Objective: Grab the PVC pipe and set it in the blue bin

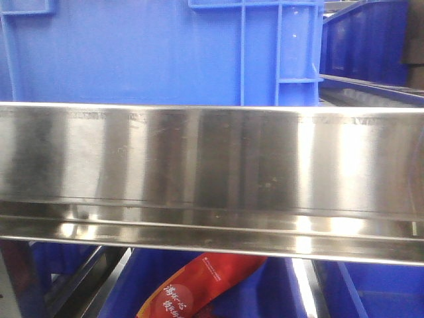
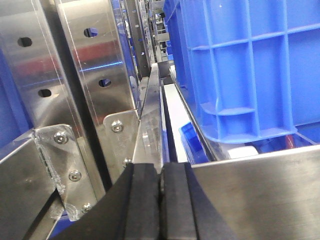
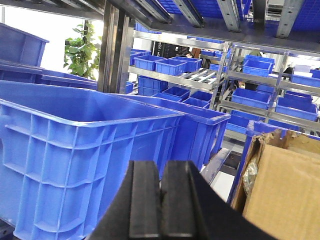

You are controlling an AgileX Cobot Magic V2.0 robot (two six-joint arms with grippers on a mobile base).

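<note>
No PVC pipe shows in any view. A large blue bin (image 1: 159, 50) stands on the shelf behind a steel rail (image 1: 212, 179) in the front view. The same kind of blue bin (image 2: 250, 65) fills the upper right of the left wrist view, and another blue bin (image 3: 75, 160) fills the left of the right wrist view. My left gripper (image 2: 160, 172) is shut with nothing between its black pads, low beside the steel shelf frame. My right gripper (image 3: 160, 170) is also shut and empty, in front of the bin's wall.
Steel uprights with holes and bolted brackets (image 2: 65, 150) stand left of my left gripper. A cardboard box (image 3: 285, 190) sits at the right. Racks of small blue bins (image 3: 200, 75) line the background. A red printed package (image 1: 199, 288) lies in a lower bin.
</note>
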